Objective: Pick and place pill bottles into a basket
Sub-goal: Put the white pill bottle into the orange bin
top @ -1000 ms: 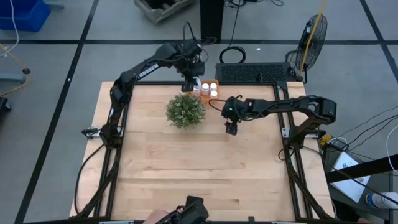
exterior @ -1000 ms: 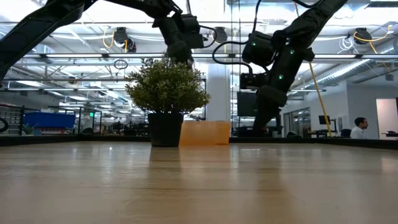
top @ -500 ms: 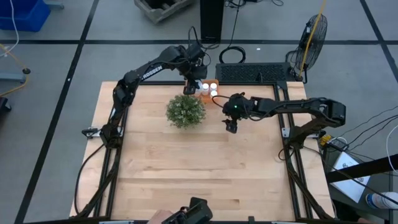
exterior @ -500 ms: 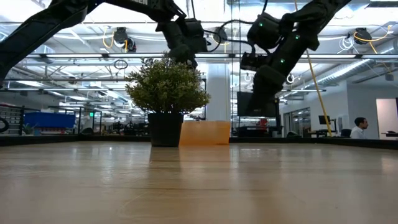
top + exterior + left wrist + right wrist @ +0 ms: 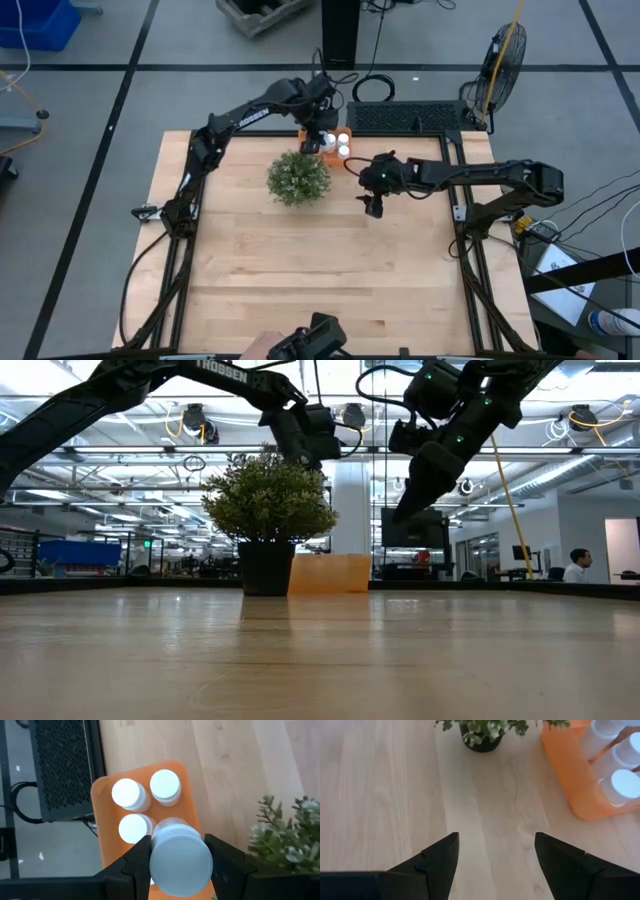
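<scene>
place: big open office-lab | signs: ceiling pipes and lights (image 5: pixel 190 420) above the worktop (image 5: pixel 320 650) | person at desk (image 5: pixel 577 565) behind it

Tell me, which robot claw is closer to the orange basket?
Left. The left gripper hangs right above the basket, holding a pill bottle. The right gripper hovers over bare table beside it.

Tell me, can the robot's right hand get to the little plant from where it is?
Probably yes. The right hand is open and empty, and only bare table lies between it and the potted plant; the orange basket sits off to one side.
</scene>
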`<state>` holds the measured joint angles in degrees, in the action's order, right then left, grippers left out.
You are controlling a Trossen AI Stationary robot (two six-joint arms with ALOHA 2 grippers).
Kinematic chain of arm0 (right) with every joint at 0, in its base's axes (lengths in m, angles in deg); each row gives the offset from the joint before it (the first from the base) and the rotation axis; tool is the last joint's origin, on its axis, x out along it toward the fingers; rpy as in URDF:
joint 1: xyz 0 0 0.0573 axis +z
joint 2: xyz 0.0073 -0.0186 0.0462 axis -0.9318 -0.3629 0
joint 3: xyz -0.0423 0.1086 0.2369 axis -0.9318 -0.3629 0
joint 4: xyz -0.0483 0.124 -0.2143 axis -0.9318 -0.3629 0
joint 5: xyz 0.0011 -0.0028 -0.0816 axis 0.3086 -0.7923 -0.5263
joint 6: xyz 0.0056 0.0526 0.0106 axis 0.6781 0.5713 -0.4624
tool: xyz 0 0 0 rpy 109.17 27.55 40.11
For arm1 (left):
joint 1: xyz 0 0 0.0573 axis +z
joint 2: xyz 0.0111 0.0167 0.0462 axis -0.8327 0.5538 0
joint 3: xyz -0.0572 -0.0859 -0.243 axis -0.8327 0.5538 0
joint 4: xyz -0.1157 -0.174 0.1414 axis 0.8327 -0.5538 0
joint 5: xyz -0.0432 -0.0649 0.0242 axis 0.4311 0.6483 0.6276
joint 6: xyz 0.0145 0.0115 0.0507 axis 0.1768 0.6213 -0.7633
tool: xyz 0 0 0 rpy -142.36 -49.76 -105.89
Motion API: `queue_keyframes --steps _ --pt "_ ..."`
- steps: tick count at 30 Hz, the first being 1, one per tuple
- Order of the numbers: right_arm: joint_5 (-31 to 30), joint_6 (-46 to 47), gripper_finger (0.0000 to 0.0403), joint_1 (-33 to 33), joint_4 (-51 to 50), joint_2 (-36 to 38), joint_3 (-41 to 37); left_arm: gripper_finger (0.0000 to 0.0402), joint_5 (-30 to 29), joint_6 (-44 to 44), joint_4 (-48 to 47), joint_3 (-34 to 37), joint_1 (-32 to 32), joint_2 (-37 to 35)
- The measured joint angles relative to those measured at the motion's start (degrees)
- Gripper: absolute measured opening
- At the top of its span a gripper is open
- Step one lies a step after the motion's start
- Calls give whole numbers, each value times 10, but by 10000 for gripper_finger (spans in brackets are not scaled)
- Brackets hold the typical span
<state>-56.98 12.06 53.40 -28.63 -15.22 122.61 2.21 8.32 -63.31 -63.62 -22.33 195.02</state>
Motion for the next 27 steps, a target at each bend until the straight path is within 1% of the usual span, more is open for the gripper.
queue_keyframes --steps 15,22,27 --pt "0 -4 251 1 6 2 0 160 14 5 -5 0 10 32" --pt "0 -6 251 1 55 3 0 160 23 8 -7 0 8 48" --pt "1 -27 251 2 69 27 0 160 29 12 -10 4 7 58"
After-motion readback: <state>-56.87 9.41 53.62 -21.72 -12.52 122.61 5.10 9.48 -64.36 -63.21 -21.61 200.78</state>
